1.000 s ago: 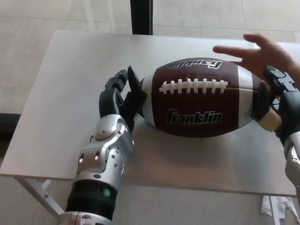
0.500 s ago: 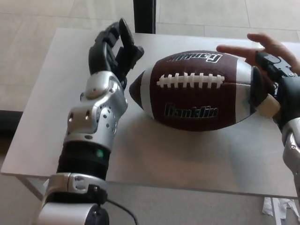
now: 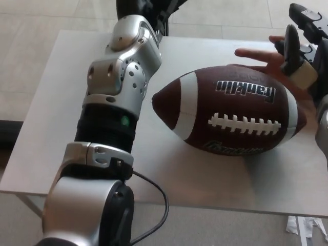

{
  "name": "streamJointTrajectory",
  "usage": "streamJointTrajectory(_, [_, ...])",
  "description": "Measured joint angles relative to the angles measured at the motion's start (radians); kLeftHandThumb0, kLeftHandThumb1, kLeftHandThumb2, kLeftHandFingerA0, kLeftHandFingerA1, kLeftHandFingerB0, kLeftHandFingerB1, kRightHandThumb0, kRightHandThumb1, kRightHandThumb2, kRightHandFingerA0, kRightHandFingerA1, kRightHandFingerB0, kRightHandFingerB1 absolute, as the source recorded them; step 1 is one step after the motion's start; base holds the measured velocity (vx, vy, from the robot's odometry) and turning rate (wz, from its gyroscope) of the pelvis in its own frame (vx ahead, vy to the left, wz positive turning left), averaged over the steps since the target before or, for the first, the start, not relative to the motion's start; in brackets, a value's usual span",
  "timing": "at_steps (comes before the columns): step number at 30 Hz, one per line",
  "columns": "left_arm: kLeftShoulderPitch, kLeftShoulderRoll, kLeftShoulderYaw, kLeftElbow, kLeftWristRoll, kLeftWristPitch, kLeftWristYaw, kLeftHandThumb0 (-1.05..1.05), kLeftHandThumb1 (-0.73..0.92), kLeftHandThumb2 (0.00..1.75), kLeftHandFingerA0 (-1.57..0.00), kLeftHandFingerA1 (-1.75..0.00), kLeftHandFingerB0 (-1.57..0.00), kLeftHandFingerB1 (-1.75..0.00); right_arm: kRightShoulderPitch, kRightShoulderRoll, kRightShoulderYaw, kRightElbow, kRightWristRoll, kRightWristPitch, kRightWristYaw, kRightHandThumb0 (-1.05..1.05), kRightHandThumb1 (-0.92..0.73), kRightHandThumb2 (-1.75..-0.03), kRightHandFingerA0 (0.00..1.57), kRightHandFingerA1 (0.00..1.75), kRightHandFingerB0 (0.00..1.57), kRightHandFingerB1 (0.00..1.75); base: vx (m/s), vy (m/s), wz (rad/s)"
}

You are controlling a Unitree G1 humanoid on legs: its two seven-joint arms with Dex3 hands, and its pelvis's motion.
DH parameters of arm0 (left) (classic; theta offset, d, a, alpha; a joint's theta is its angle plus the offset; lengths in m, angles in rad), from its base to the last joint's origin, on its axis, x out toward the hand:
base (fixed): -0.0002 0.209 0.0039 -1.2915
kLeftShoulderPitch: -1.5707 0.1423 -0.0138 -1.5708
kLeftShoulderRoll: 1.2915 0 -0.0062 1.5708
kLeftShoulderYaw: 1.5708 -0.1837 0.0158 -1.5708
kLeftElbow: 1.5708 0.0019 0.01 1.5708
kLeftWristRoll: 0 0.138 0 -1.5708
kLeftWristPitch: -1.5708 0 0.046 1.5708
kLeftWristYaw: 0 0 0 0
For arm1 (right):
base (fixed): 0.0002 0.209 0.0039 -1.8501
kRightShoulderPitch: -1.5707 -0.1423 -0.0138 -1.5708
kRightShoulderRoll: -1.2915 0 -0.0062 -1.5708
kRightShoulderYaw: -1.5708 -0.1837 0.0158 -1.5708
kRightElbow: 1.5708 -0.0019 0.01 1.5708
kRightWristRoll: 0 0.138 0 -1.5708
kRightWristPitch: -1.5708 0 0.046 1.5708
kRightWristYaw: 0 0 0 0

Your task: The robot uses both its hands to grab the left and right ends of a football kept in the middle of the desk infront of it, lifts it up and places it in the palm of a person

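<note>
The brown football (image 3: 236, 110) with white laces lies tilted at the desk's right side, laces turned toward me. Its right end rests in a person's hand (image 3: 254, 54), whose fingers stick out behind the ball. My right hand (image 3: 301, 43) hovers above the ball's right end, open and off the leather. My left arm is raised high over the desk's left half. Only the base of my left hand (image 3: 141, 7) shows at the top edge, well away from the ball.
The white desk (image 3: 56, 102) spans the view, its near edge running along the bottom. A black cable (image 3: 156, 205) loops from my left forearm. Tiled floor lies beyond the desk, and scraps of paper (image 3: 302, 225) lie on the floor at bottom right.
My left hand let go of the ball's left end and rose out the top. The right hand released and lifted. The ball rolled, laces now lower, onto the person's hand.
</note>
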Motion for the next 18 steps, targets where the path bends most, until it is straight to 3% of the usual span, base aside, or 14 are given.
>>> streamJointTrajectory(2, [0.029,0.006,-0.017,-0.017,0.002,0.002,-0.002,-0.94,0.90,0.68,-0.24,-0.69,-0.17,-0.32,0.003,0.001,-0.005,-0.001,0.001,0.004,0.000,-0.88,-0.92,-0.72,0.23,0.82,0.21,0.31,0.00,0.000,0.00])
streamJointTrajectory(3, [0.043,0.008,-0.025,-0.022,0.004,0.006,-0.002,-0.96,0.89,0.68,-0.27,-0.64,-0.19,-0.31,0.004,0.002,-0.008,0.000,0.001,0.004,0.000,-0.84,-0.73,-1.11,0.27,0.71,0.15,0.44,0.00,0.000,0.00])
streamJointTrajectory(4, [0.062,0.013,-0.040,-0.026,0.009,0.012,-0.004,-0.96,0.89,0.68,-0.34,-0.69,-0.19,-0.32,0.006,0.003,-0.012,0.002,0.002,0.004,0.000,-0.84,-0.73,-1.12,0.28,0.72,0.13,0.43,0.00,0.000,0.00])
streamJointTrajectory(6, [0.100,0.029,-0.082,-0.045,0.028,0.029,-0.008,-0.96,0.91,0.68,-0.33,-0.62,-0.21,-0.31,0.010,0.004,-0.019,0.004,0.003,0.003,0.000,-0.85,-0.74,-1.11,0.29,0.73,0.17,0.44,0.00,0.000,0.00])
streamJointTrajectory(7, [0.122,0.039,-0.106,-0.058,0.041,0.041,-0.009,-0.95,0.76,1.13,-0.28,-0.65,-0.07,-0.41,0.014,0.004,-0.022,0.004,0.003,0.003,0.000,-0.85,-0.74,-1.12,0.30,0.75,0.17,0.44,0.00,0.000,0.00])
streamJointTrajectory(8, [0.150,0.059,-0.142,-0.083,0.056,0.053,-0.018,-0.88,0.71,1.10,-0.26,-0.63,-0.06,-0.33,0.017,0.005,-0.024,0.005,0.004,0.003,0.000,-0.89,-0.91,-0.72,0.24,0.90,0.24,0.30,0.00,0.000,0.00])
streamJointTrajectory(9, [0.179,0.080,-0.172,-0.114,0.066,0.062,-0.028,-0.85,0.86,0.66,-0.23,-0.61,-0.09,-0.28,0.020,0.006,-0.026,0.005,0.004,0.003,0.000,-0.89,-0.92,-0.72,0.25,0.93,0.25,0.31,0.00,0.000,0.00])
streamJointTrajectory(10, [0.213,0.105,-0.198,-0.150,0.077,0.072,-0.040,-0.83,0.66,1.03,-0.08,-0.54,-0.04,-0.33,0.024,0.005,-0.029,0.005,0.004,0.003,0.000,-0.88,-0.92,-0.72,0.24,0.97,0.25,0.31,0.00,0.000,0.00])
streamJointTrajectory(12, [0.275,0.155,-0.231,-0.221,0.086,0.087,-0.063,-0.80,0.59,1.02,-0.15,-0.58,0.00,-0.33,0.031,0.004,-0.034,0.005,0.003,0.003,-0.001,-0.85,-0.92,-0.72,0.24,0.96,0.21,0.31,0.00,0.000,0.00])
streamJointTrajectory(13, [0.306,0.179,-0.244,-0.255,0.091,0.093,-0.074,-0.83,0.60,1.03,-0.06,-0.53,0.00,-0.29,0.036,0.004,-0.035,0.005,0.003,0.003,-0.001,-0.83,-0.91,-0.72,0.24,1.05,0.20,0.31,0.00,0.000,0.00])
streamJointTrajectory(15, [0.365,0.229,-0.265,-0.312,0.097,0.098,-0.095,-0.83,0.60,1.03,-0.06,-0.53,0.00,-0.29,0.048,0.004,-0.036,0.005,0.003,0.003,-0.001,-0.83,-0.91,-0.72,0.24,1.05,0.20,0.31,0.00,0.000,0.00])
streamJointTrajectory(16, [0.403,0.263,-0.277,-0.346,0.102,0.104,-0.108,-0.84,0.80,0.63,-0.06,-0.42,-0.05,-0.26,0.055,0.003,-0.038,0.006,0.002,0.003,-0.001,-0.84,-0.92,-0.72,0.23,1.03,0.22,0.30,0.00,0.000,0.00])
streamJointTrajectory(17, [0.443,0.298,-0.286,-0.378,0.105,0.108,-0.124,-0.92,0.65,1.04,-0.06,-0.35,-0.04,-0.21,0.063,0.001,-0.040,0.007,0.002,0.003,0.000,-0.84,-0.92,-0.74,0.27,0.86,0.20,0.30,0.00,0.000,0.00])
streamJointTrajectory(18, [0.479,0.330,-0.292,-0.404,0.108,0.109,-0.139,-0.86,0.61,1.05,0.00,-0.36,-0.08,-0.29,0.069,-0.002,-0.043,0.007,0.002,0.003,0.001,-0.80,-0.92,-0.74,0.24,0.89,0.21,0.31,0.00,0.000,0.00])
